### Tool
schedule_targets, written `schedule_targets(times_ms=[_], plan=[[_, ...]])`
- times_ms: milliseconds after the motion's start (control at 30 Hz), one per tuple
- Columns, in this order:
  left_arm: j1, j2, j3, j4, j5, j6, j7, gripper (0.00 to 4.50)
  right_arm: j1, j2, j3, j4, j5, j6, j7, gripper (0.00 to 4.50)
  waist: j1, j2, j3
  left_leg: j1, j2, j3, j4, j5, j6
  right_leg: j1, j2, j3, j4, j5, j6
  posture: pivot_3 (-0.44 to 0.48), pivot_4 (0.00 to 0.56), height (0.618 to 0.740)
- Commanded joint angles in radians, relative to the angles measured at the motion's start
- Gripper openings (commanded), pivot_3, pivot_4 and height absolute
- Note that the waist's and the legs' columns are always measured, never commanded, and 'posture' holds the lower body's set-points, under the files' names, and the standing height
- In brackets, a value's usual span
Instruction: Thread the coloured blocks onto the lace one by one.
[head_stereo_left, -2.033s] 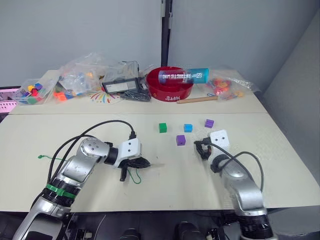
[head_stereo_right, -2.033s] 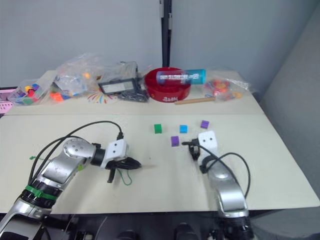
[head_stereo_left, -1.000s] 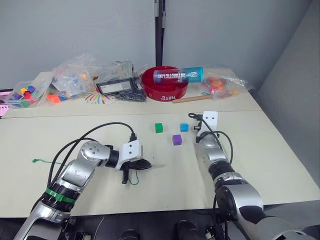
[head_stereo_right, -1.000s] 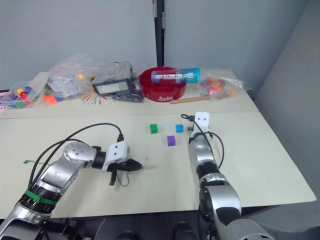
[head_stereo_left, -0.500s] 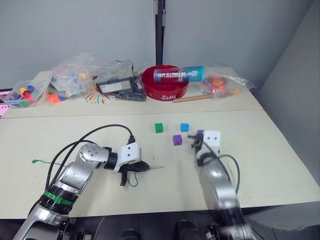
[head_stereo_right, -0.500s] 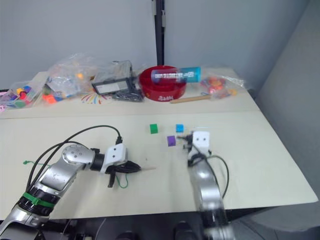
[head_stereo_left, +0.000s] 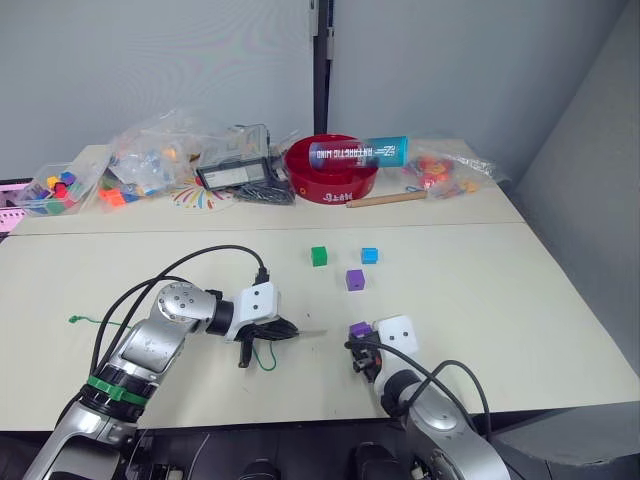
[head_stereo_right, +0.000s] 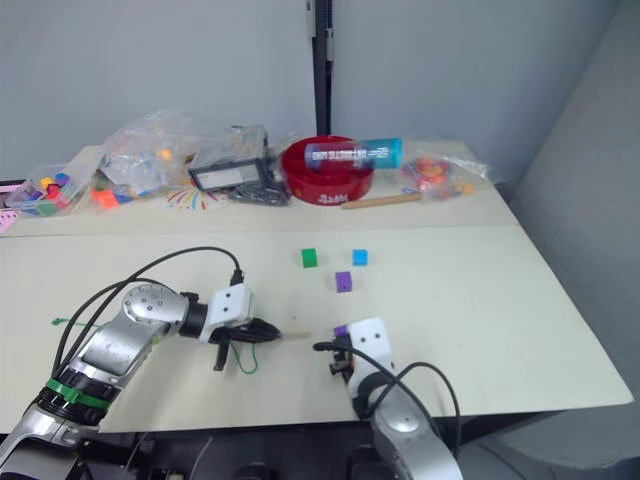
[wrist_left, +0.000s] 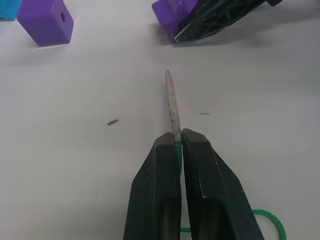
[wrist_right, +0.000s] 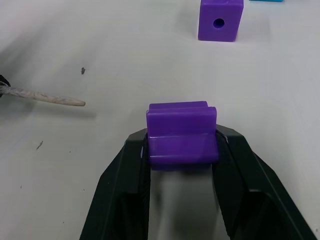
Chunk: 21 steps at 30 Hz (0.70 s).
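Left gripper (wrist_left: 177, 145) clamps the lace (wrist_left: 172, 105); right gripper (wrist_right: 181, 145) (jaws closed) holds a purple block (wrist_right: 181, 132).

Silver-grey metallic arm casings, rounded at the joints. Green band around the left forearm. White box-shaped wrist modules — two dark round holes visible on the right one. Black cables looped from arm to wrist. Left gripper (head_stereo_left: 283, 329) and right gripper (wrist_right: 181, 145): two black fingers each.
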Motion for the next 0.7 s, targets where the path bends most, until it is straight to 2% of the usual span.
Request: schedule_targets(times_ms=[33, 167, 233, 267, 367, 500, 600, 700], plan=[[-0.021, 0.002, 0.004, -0.023, -0.005, 0.003, -0.004, 0.0, 0.001, 0.003, 0.003, 0.048, 0.027, 0.025, 0.028, 2.21, 0.001, 0.0, 0.0, 0.0, 0.0, 0.0, 0.0, 0.0, 0.0, 0.0, 0.0, 0.0, 0.0, 0.0, 0.0, 0.0, 0.15, 0.74], [-0.024, 0.002, 0.005, -0.026, -0.005, 0.011, -0.002, 0.0, -0.011, -0.031, -0.044, -0.012, 0.053, -0.011, 0.079, 3.53, 0.002, -0.001, 0.0, 0.0, 0.0, 0.0, 0.0, 0.0, 0.0, 0.0, 0.0, 0.0, 0.0, 0.0, 0.0, 0.0, 0.15, 0.74], [-0.024, 0.004, 0.009, -0.032, -0.009, 0.017, 0.0, 0.0, -0.022, -0.083, -0.081, -0.057, 0.081, -0.023, 0.136, 4.26, 0.004, -0.001, 0.0, 0.0, 0.0, 0.0, 0.0, 0.0, 0.0, 0.0, 0.0, 0.0, 0.0, 0.0, 0.0, 0.0, 0.15, 0.74], [-0.022, 0.007, 0.012, -0.039, -0.011, 0.022, 0.0, 0.0, -0.036, -0.142, -0.115, -0.084, 0.106, -0.032, 0.197, 4.46, 0.005, -0.001, 0.0, -0.001, -0.001, 0.0, 0.0, 0.0, 0.0, 0.0, 0.0, 0.0, 0.0, 0.0, 0.0, 0.0, 0.15, 0.74], [-0.02, 0.01, 0.019, -0.053, -0.015, 0.033, 0.005, 0.0, -0.088, -0.312, -0.202, -0.113, 0.197, -0.057, 0.384, 4.46, 0.007, -0.001, 0.001, -0.002, -0.001, 0.0, 0.0, 0.0, 0.0, 0.0, -0.001, 0.0, -0.003, 0.0, 0.0, 0.0, 0.15, 0.74], [-0.024, 0.009, 0.021, -0.047, -0.016, 0.039, 0.01, 0.0, -0.219, -0.518, -0.268, 0.01, 0.351, -0.115, 0.713, 4.46, 0.002, -0.001, 0.001, -0.001, -0.001, 0.0, 0.0, 0.0, 0.001, 0.001, 0.0, 0.0, -0.003, 0.002, -0.003, 0.0, 0.15, 0.74], [-0.014, 0.015, 0.027, -0.053, -0.02, 0.041, 0.011, 0.0, -0.37, -0.629, -0.198, 0.188, 0.348, -0.226, 0.955, 4.46, 0.001, -0.001, 0.002, -0.001, -0.001, 0.0, 0.0, 0.0, 0.001, 0.001, 0.0, 0.0, -0.003, 0.002, -0.003, 0.0, 0.15, 0.74], [0.005, 0.025, 0.033, -0.074, -0.026, 0.046, 0.012, 0.0, -0.507, -0.666, -0.086, 0.376, 0.282, -0.366, 1.137, 4.46, 0.001, -0.002, 0.002, -0.001, -0.001, 0.0, 0.001, 0.0, 0.001, 0.002, 0.0, 0.0, -0.003, 0.003, -0.003, 0.0, 0.15, 0.74]])
